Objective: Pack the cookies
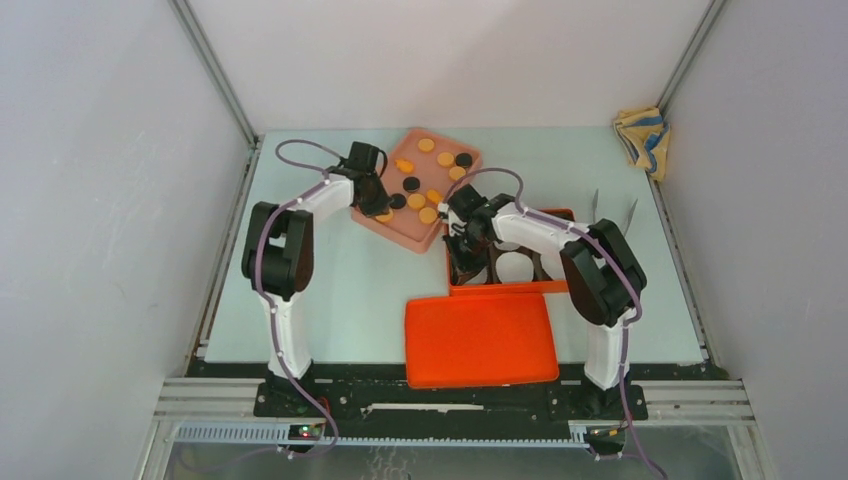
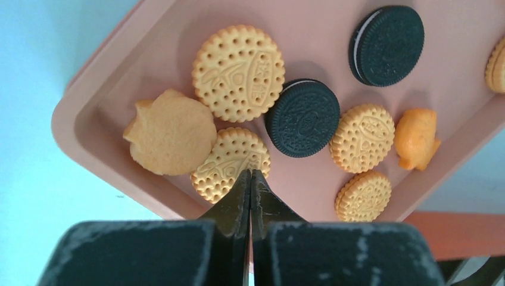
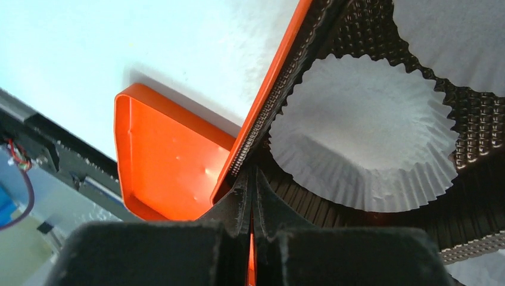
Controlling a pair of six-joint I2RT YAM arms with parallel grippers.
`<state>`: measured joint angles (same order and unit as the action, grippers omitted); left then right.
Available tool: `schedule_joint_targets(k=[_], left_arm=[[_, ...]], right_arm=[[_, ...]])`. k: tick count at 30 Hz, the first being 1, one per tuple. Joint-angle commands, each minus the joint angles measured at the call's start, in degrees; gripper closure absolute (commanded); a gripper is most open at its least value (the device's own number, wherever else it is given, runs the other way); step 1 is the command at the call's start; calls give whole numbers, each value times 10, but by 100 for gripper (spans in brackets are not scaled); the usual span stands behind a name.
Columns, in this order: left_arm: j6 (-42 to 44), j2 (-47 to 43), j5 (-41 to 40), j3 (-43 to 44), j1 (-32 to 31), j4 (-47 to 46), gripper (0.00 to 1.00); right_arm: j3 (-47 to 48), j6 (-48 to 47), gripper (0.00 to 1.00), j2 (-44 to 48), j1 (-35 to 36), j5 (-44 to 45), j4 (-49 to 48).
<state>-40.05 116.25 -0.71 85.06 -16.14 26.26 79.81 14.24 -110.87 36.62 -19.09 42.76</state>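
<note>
Both grippers pressed shut, cookies waiting on the pink tray!

The left gripper [image 2: 250, 174] hangs over the near corner of the tray [image 2: 80, 122], fingers pressed together and holding nothing. The cookies [image 2: 231, 164] lie flat just ahead of and below its tips, and the nearest is round, so it has no long side to line up on. The right gripper [image 3: 252, 174], also pressed together and empty, sits over the wall of the orange box [image 3: 275, 68], beside a white paper cup [image 3: 363, 131]. The left arm is clearly nearer the cookies, and I'd say its fingers must spread before it drops.
</note>
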Motion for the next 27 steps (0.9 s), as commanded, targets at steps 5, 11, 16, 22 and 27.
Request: schedule_joint_targets(k=[5,11,16,22,27], left_arm=[[17,64,2,77,57,70,100],[33,60,20,82,73,80,100],[47,30,76,77,73,42,100],[34,-83,62,47,70,19,100],[14,-221,47,32,68,32,100]], right_arm=[[0,16,100,-16,82,-84,17],[31,19,100,-37,143,-90,24],[88,20,100,-65,179,-103,36],[139,23,100,-91,188,-124,43],[167,17,100,-119,198,-149,47]])
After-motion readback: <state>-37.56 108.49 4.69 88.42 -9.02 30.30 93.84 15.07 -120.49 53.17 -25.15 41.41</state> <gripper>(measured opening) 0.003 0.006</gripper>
